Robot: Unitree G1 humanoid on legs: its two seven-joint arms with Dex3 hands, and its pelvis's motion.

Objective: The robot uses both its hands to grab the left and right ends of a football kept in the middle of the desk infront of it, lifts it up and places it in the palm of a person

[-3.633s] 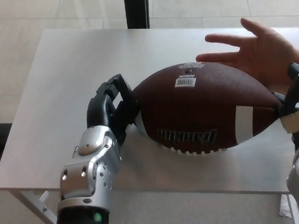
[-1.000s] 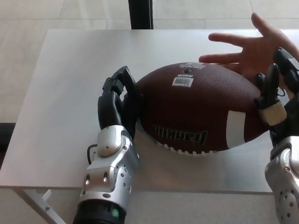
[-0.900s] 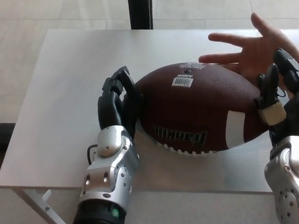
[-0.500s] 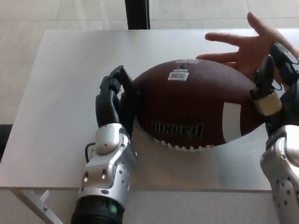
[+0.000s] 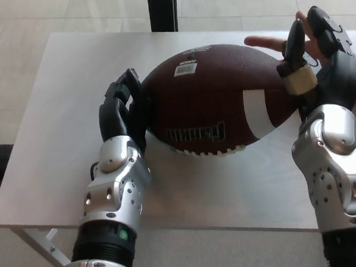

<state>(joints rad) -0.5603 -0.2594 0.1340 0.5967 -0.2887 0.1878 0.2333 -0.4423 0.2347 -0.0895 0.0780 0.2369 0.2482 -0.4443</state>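
The football [image 5: 215,97] has risen toward frame centre-top, clamped between the left hand [image 5: 123,113] and the right hand [image 5: 320,62]; a person's hand [image 5: 272,41] shows behind it.

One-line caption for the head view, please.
Left hand and right hand clamp the ends of a brown football over the grey desk, a person's open hand showing behind it.

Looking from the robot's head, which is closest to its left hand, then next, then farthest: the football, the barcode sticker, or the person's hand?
1. Football: touching the left hand.
2. Barcode sticker: on the ball's top.
3. Person's hand: far right, behind the right hand.
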